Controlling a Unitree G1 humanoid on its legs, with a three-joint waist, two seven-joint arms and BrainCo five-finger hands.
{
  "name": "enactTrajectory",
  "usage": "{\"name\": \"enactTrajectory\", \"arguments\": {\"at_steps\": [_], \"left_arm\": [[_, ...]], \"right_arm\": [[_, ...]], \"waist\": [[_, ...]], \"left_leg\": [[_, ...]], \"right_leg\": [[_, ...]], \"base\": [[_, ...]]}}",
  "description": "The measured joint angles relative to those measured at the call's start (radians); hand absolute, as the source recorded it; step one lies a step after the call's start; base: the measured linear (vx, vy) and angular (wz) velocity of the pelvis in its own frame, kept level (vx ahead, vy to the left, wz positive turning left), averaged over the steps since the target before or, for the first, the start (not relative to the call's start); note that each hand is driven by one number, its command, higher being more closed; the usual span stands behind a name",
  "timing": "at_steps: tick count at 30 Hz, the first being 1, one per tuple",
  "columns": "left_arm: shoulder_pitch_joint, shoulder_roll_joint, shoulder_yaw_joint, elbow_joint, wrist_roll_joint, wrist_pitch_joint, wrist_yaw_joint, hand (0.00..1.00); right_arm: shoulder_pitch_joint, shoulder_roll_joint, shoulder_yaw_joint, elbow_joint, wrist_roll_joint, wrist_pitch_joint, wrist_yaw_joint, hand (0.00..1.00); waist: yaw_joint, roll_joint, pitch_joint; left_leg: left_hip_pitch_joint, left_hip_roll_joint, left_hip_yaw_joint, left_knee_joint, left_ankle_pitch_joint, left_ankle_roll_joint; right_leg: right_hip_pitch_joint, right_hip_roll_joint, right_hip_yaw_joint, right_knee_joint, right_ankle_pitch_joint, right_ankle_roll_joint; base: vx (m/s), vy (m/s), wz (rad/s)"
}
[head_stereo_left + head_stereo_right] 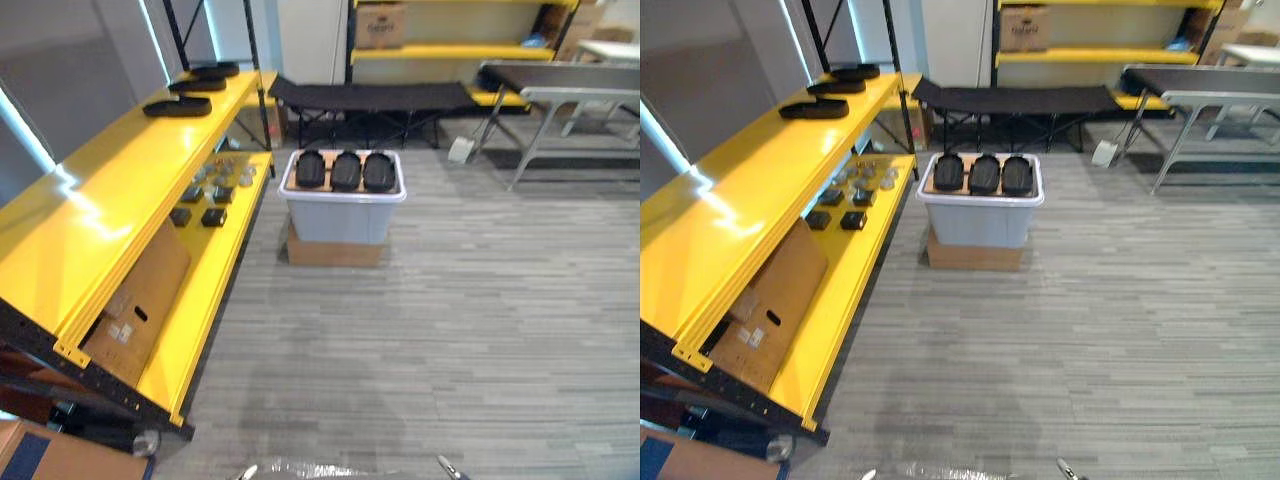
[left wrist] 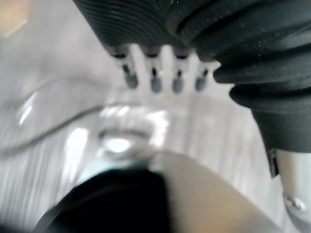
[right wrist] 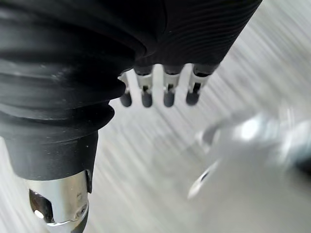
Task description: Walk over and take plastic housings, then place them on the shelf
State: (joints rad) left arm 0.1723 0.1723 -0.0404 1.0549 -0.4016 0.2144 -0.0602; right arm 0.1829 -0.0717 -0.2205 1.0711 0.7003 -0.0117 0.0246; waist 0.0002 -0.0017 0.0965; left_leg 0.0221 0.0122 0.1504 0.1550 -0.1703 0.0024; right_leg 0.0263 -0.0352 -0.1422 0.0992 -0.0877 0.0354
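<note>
My left hand [image 2: 155, 81] and my right hand [image 3: 168, 94] both hang with fingers straight and slack, holding nothing, pointing down at the grey floor [image 1: 470, 330]. The three plastic housings [image 1: 346, 171] I am after lie side by side across the top of a grey bin [image 1: 340, 222], which stands on a flat cardboard box [image 1: 335, 254] well ahead of me, so the walk is not yet done. The main risk I see is that stack. The bin sits raised on the box and the housings rest up at its rim, so if I arrive too fast or bump the bin wall, I judge the housings could slide off or the bin could shift. They look smooth and rounded, and a one-sided grab may let one slip. The yellow shelf [image 1: 110, 190] runs along my left with its near corner toward my path, and drifting left could catch my arm on it. Three other housings [image 1: 178, 106] lie on its top level at the far end, where a careless placement could knock them, though the nearer stretch is bare. The lower level holds small dark parts [image 1: 205, 205] and a leaning cardboard sheet [image 1: 140, 300]. A black folding cot [image 1: 370, 95] stands just behind the bin and a metal table [image 1: 580, 80] is off to the right, well apart. Nothing stands between me and the bin.
</note>
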Motion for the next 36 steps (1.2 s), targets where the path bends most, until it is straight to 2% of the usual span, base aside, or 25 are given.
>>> {"name": "enactTrajectory", "arguments": {"at_steps": [1,4,7,17,19,21,22,24,26,32,36], "left_arm": [[-0.008,-0.001,0.004,0.012,-0.029,0.006,0.0,0.0],[-0.016,-0.007,0.026,0.037,-0.075,0.003,0.0,0.0],[-0.021,-0.009,0.03,0.045,-0.088,-0.016,-0.002,0.0],[-0.048,-0.003,0.038,0.061,-0.138,-0.016,0.0,0.0],[-0.048,-0.003,0.039,0.064,-0.143,-0.016,0.0,0.0],[-0.046,-0.003,0.04,0.07,-0.186,-0.016,-0.003,0.0],[-0.045,-0.003,0.04,0.071,-0.191,-0.016,-0.004,0.0],[-0.042,-0.004,0.048,0.076,-0.228,-0.016,-0.024,0.0],[-0.036,-0.01,0.071,0.076,-0.257,-0.016,-0.039,0.0],[-0.031,-0.011,0.102,0.069,-0.269,-0.015,-0.053,0.0],[-0.037,-0.012,0.109,0.069,-0.254,-0.003,-0.052,0.0]], "right_arm": [[-0.006,0.011,-0.024,0.004,0.002,-0.013,-0.003,0.0],[-0.009,0.022,-0.068,0.009,-0.003,-0.026,-0.002,0.0],[-0.014,0.029,-0.073,0.008,-0.007,-0.033,-0.002,0.0],[-0.055,0.052,-0.078,0.008,-0.006,-0.03,-0.016,0.0],[-0.055,0.057,-0.084,0.009,-0.007,-0.042,-0.046,0.0],[-0.054,0.07,-0.101,0.013,-0.005,-0.089,-0.092,0.0],[-0.053,0.071,-0.102,0.013,-0.005,-0.095,-0.096,0.0],[-0.052,0.074,-0.103,0.013,-0.007,-0.136,-0.119,0.0],[-0.053,0.074,-0.107,0.011,-0.032,-0.18,-0.145,0.0],[-0.028,0.088,-0.145,0.001,-0.051,-0.198,-0.195,0.0],[-0.009,0.089,-0.153,0.002,-0.047,-0.177,-0.128,0.0]], "waist": [[0.001,0.003,0.006],[-0.003,0.005,0.018],[-0.003,0.001,0.021],[-0.008,-0.01,0.063],[-0.009,-0.01,0.063],[-0.009,-0.011,0.066],[-0.009,-0.012,0.066],[-0.009,-0.014,0.069],[-0.007,-0.022,0.079],[-0.011,-0.03,0.098],[-0.016,-0.025,0.108]], "left_leg": [[0.014,-0.001,0.025,-0.028,0.02,-0.004],[0.069,-0.014,0.039,-0.078,0.034,0.006],[0.108,-0.023,0.051,-0.111,0.037,0.01],[0.171,-0.039,0.051,-0.154,0.039,0.011],[0.173,-0.04,0.051,-0.159,0.039,0.011],[0.188,-0.04,0.056,-0.164,0.039,0.011],[0.188,-0.04,0.056,-0.164,0.039,0.011],[0.188,-0.041,0.06,-0.164,0.038,0.01],[0.185,-0.041,0.076,-0.159,0.036,0.01],[0.132,-0.054,0.088,-0.048,-0.038,0.029],[0.13,-0.05,0.086,-0.046,-0.043,0.046]], "right_leg": [[0.008,-0.006,-0.001,-0.025,0.033,0.004],[0.057,-0.013,-0.001,-0.064,0.063,0.014],[0.085,-0.015,0.003,-0.091,0.065,0.017],[0.145,-0.024,-0.02,-0.128,0.071,0.048],[0.145,-0.025,-0.02,-0.128,0.069,0.05],[0.151,-0.024,-0.018,-0.127,0.069,0.05],[0.151,-0.024,-0.017,-0.127,0.069,0.05],[0.146,-0.025,-0.013,-0.124,0.069,0.049],[0.12,-0.028,0.007,-0.085,0.053,0.044],[0.004,-0.068,0.029,0.157,-0.075,0.042],[-0.021,-0.07,0.034,0.192,-0.078,0.052]], "base": [[0.05,0.048,-0.15],[0.13,0.081,-0.12],[0.14,0.064,-0.09],[0.05,0.027,0.02],[0.0,0.0,0.0],[-0.03,-0.011,-0.07],[-0.05,-0.014,-0.08],[-0.06,-0.011,-0.08],[-0.07,-0.001,-0.19],[-0.06,0.014,-0.07],[0.03,0.011,-0.06]]}}
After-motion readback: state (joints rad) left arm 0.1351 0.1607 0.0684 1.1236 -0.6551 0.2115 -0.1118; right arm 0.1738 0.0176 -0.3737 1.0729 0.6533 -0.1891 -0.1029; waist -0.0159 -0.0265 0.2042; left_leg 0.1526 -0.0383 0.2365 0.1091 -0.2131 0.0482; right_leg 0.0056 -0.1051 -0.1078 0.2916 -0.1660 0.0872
